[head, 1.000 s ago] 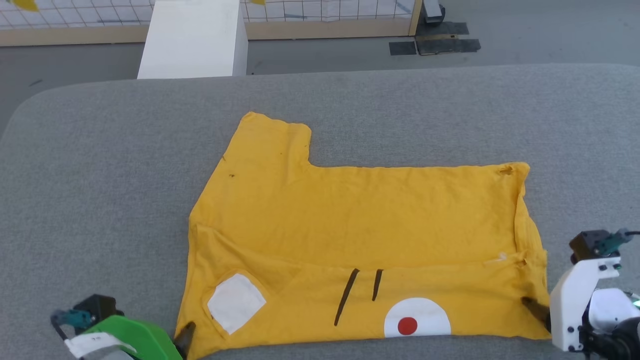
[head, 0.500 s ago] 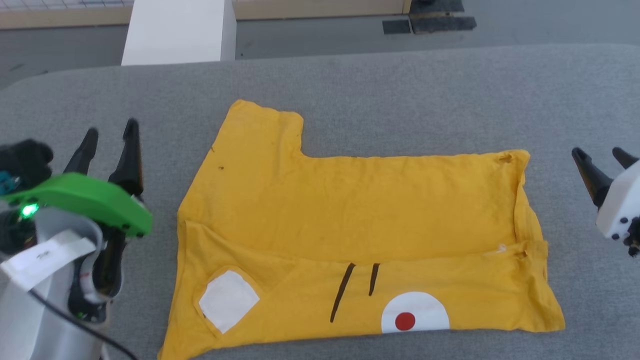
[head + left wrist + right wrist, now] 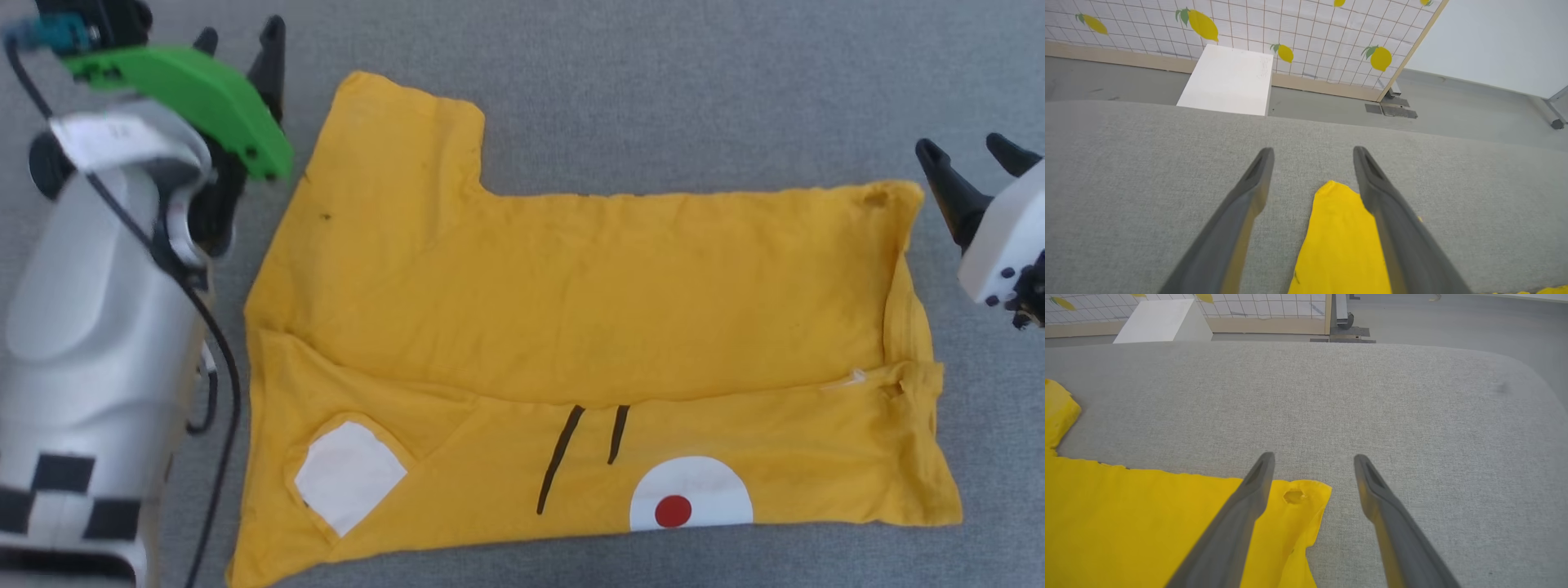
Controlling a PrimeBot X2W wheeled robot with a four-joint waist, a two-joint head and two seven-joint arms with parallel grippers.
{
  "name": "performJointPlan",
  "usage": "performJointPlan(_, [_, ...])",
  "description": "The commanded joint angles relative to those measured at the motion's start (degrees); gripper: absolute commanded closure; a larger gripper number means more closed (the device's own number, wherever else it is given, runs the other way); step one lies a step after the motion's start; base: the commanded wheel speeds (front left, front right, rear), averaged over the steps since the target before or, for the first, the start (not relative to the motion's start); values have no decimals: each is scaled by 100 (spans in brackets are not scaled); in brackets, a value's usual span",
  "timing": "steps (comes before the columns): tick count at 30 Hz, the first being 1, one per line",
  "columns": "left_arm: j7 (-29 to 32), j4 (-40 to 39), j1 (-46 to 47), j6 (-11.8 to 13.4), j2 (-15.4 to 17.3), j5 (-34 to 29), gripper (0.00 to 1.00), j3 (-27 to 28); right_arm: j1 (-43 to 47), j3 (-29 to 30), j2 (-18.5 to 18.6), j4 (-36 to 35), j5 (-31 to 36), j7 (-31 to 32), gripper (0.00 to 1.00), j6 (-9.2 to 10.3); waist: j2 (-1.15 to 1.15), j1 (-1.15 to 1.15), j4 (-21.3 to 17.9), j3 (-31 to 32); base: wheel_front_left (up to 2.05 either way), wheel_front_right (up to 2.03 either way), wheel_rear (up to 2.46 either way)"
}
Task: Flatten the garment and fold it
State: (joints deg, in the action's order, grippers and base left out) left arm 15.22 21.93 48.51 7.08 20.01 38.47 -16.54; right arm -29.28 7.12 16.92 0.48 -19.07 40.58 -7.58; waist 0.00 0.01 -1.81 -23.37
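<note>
On the grey padded surface (image 3: pixel 653 98), locate the garment (image 3: pixel 571 310): spread mostly flat, long axis running side to side across the head view. Note the near strip already turned over onto the body, carrying the white patch (image 3: pixel 347 474), the black line marks (image 3: pixel 560 460) and the white oval with red dot (image 3: pixel 690 502). Note the sleeve (image 3: pixel 400 139) projecting away from the robot at the far left end.

Check the left gripper (image 3: pixel 239 34): spread wide, holding nothing, just beside the outer edge of the sleeve. Confirm in the left wrist view: sleeve tip lying between the two fingers, close against the finger on that view's right.

Check the right gripper (image 3: pixel 963 147): likewise spread wide and empty, just beside the far right corner of the garment. Confirm in the right wrist view: corner with a small pucker, partly behind the finger on that view's left and reaching into the gap.

Judge the step in hand as lining up on the two far corners, one arm per end, each nearest its own corner. Expect a descent and pinch at both corners, then a pull toward the robot across the short axis. Treat height above the cloth as undetermined. Guard against catching only the top layer at the right corner.
</note>
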Motion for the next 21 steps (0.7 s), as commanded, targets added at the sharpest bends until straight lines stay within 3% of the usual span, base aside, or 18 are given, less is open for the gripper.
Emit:
performJointPlan(1, [225, 205, 343, 51, -1, 70, 0, -13, -82, -56, -54, -37, -25, -21, 0, 9, 0, -1, -193, -556, 0, 0, 0])
performJointPlan(5, [1073, 677, 957, 121, 38, 45, 0, -227, -124, -101, -106, -101, -47, -121, 0, 9, 0, -1, -329, -775, 0, 0, 0])
performJointPlan(6, [1596, 869, 1160, 148, 56, 20, 0, -394, -100, -108, -122, -118, -37, -140, 0, 9, 0, -1, -372, -824, 0, 0, 0])
performJointPlan(8, [2074, 1013, 1317, 236, 67, -5, 0, -526, -79, -94, -138, -135, -37, -156, 0, 9, 0, -1, -411, -867, 0, 0, 0])
performJointPlan(12, [2867, 1167, 1445, 395, 178, -218, 0, -880, -49, 47, -180, -199, -54, -187, 0, 9, 0, -1, -451, -955, 0, 0, 0])
performJointPlan(17, [3589, 1164, 1222, 412, 249, -296, 0, -1226, 52, 175, -203, -328, -56, -183, 0, 9, 0, -1, -434, -1021, 0, 0, 0])
performJointPlan(18, [3622, 1116, 1173, 375, 321, -404, 60, -1346, 72, 196, -208, -360, -51, -174, 0, 9, 0, -1, -427, -1033, 0, 0, 0])
performJointPlan(19, [3598, 1066, 1127, 360, 347, -420, 87, -1369, 83, 209, -214, -383, -49, -167, 0, 9, 0, -1, -426, -1041, 0, 0, 0])
performJointPlan(20, [3552, 1010, 1059, 368, 334, -360, 100, -1325, 96, 232, -219, -406, -45, -159, 0, 9, 0, -1, -414, -1046, 0, 0, 0])
performJointPlan(21, [3486, 955, 1023, 379, 320, -326, 100, -1288, 108, 261, -215, -424, -41, -147, 0, 9, 0, -1, -388, -1050, 0, 0, 0])
